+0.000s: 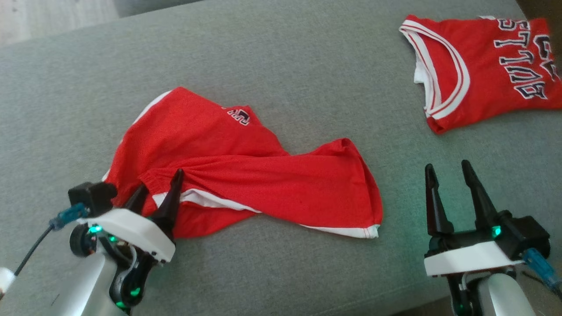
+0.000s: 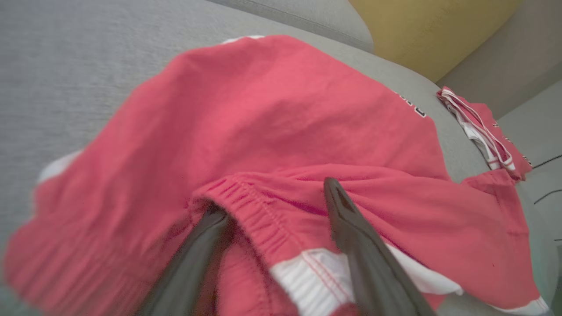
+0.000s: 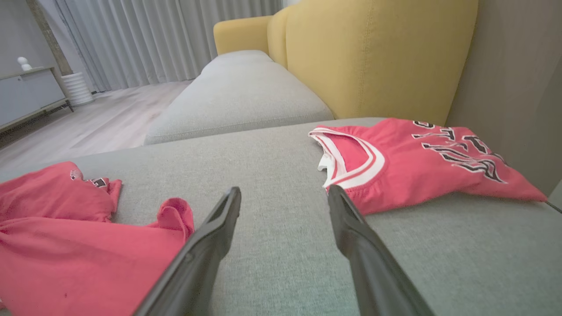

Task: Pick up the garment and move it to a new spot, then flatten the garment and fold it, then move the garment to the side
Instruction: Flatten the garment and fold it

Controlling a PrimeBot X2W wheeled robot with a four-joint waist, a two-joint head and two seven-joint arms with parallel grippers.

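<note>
Grey woven upholstery forms the work surface, a broad sofa cushion (image 1: 281, 66) that is backed by a yellow backrest (image 3: 373, 57), with pale curtains (image 3: 167, 39) and a wooden floor (image 3: 101, 118) seen beyond it in the right wrist view. On this cushion the red shorts (image 1: 263, 184) are spread in a crumpled, twisted heap at the left-centre of the head view, one leg being thrown out toward the right and edged with a white hem. A small dark print (image 1: 239, 116) is shown on the upper fold. The left gripper (image 1: 160, 180) is placed at the near left end of the shorts, and its two dark fingers are held well apart, so nothing is pinched. The gathered elastic waistband (image 2: 246, 193) is seen between them in the left wrist view, with one finger tucked at the band's edge and the other laid over the cloth beside a white side stripe (image 2: 316, 272). The right gripper (image 1: 448, 165) is held with its fingers wide apart over bare cushion, well clear of the shorts (nothing lies between its fingers). A red jersey (image 1: 483, 74) with white trim and dark lettering is laid at the far right of the cushion, apart from the shorts.
</note>
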